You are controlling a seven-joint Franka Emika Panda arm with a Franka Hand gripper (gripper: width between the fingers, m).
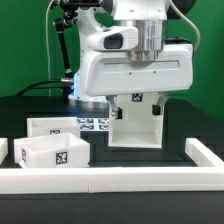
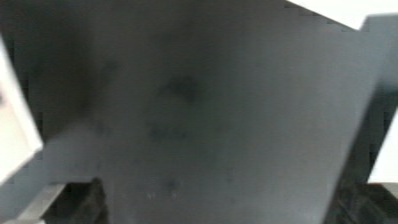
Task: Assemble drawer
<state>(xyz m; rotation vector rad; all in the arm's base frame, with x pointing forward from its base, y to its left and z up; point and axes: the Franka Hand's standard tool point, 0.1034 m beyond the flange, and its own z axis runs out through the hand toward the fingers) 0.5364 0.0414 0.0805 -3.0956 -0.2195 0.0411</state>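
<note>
Nearest the exterior camera runs the low white rail (image 1: 110, 178), edging the black tabletop (image 1: 182, 130) in front of the drawer casing (image 1: 136, 125), which I take as my landmark.

Well off toward the exterior view's left of the casing stand the two smaller drawer boxes, both open-topped and upright. The front box (image 1: 52, 153) sits just behind the rail and shows a black-and-white tag on the wall facing the camera. The rear box (image 1: 58, 127) stands just behind it, a little nearer the casing; whether the two touch I cannot tell.

Between the rear box and the casing lies the marker board (image 1: 92, 122), flat on the tabletop, close to the casing's lower corner.

The casing stands upright near the middle of the tabletop, its open side toward the camera and a square tag showing near its top.

My claw (image 1: 137, 90) hangs at the casing's upper part, under the broad white body of my arm (image 1: 130, 62). Its tips are in sight there, apart and not clamped on the casing.

My wrist view is a dark blur with pale slivers at its edges, too soft to name anything.
</note>
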